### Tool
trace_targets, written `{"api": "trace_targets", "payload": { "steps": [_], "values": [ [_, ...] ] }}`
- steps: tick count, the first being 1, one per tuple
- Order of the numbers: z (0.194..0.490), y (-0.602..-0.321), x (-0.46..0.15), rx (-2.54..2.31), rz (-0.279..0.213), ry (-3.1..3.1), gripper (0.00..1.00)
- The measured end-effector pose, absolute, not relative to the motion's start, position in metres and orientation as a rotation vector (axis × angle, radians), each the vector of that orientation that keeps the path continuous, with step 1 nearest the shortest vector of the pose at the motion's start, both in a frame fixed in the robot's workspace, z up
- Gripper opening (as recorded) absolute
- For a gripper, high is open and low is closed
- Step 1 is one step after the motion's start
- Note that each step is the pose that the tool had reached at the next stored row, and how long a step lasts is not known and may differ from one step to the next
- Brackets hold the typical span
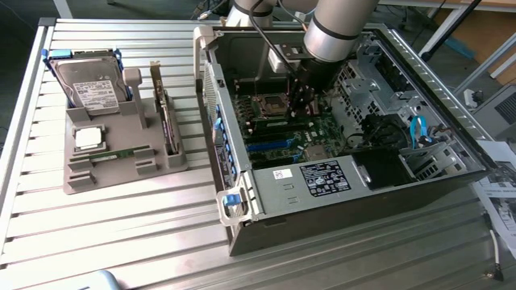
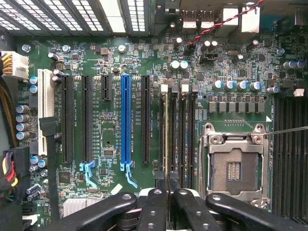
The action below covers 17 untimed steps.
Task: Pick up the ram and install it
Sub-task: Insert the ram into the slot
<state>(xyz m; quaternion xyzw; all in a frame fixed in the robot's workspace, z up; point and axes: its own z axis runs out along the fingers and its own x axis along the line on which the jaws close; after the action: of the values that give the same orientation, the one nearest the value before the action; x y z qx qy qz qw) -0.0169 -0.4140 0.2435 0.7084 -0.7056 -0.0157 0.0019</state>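
— Gripper status?
— The gripper [image 2: 167,186] is down inside the open computer case [image 1: 322,178], low over the motherboard [image 2: 110,120]. Its fingers [image 2: 153,207] are drawn nearly together, pinching the ram [image 2: 167,134].
— Position of the ram?
— It stands on edge, showing as a thin pale line. It runs along one of the black memory slots [image 2: 189,134], just beside the open processor socket [image 2: 234,166]. Whether it is seated in that slot I cannot tell.
— Surroundings?
— The case lies on its side on the slatted metal table [image 1: 121,229]. A grey tray [image 1: 121,178] carrying a hard drive [image 1: 93,84] sits at the exterior view's left, well apart from the arm.
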Motion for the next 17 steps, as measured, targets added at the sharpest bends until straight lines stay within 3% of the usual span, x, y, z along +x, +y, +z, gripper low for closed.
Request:
{"api": "trace_targets", "payload": {
  "steps": [17],
  "values": [
    [0.242,-0.414,-0.0185,2.224,-0.048,-2.215,0.12]
  ]
}}
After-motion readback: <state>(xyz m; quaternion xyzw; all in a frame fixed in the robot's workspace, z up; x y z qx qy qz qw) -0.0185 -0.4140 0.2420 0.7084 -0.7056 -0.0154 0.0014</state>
